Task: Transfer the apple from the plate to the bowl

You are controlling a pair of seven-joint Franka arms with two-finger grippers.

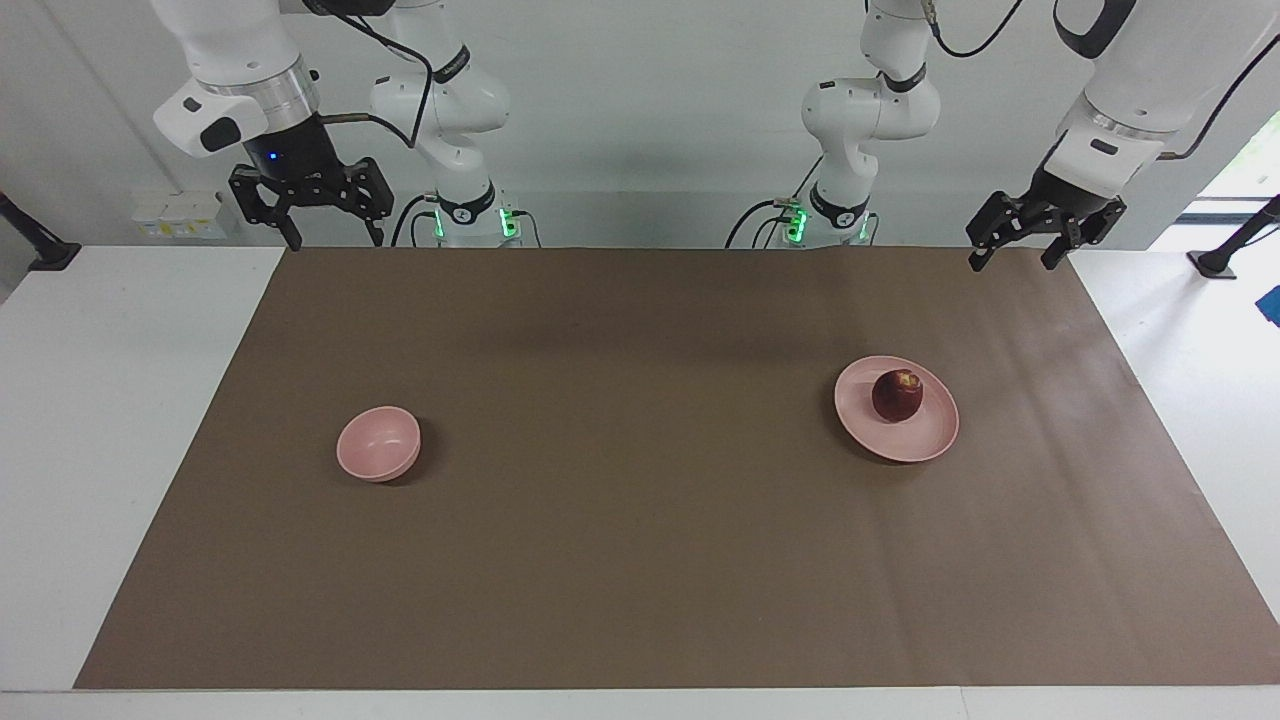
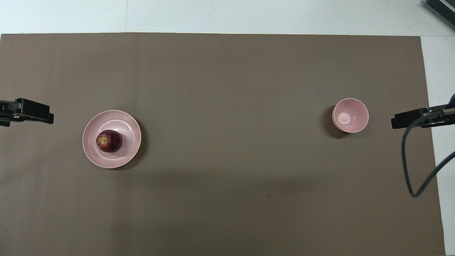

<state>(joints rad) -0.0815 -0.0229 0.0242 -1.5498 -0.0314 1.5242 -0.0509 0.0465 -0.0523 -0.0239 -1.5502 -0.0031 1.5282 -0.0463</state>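
A dark red apple rests on the flat pale pink plate toward the left arm's end of the table. The small deep pink bowl stands with nothing in it toward the right arm's end. My left gripper hangs open in the air over the mat's left side, about halfway between front and back, apart from the plate. My right gripper hangs open over the middle of the mat's right-hand edge, apart from the bowl. Neither holds anything.
A brown mat covers most of the white table. A dark cable loops down from the right arm over the mat's edge beside the bowl.
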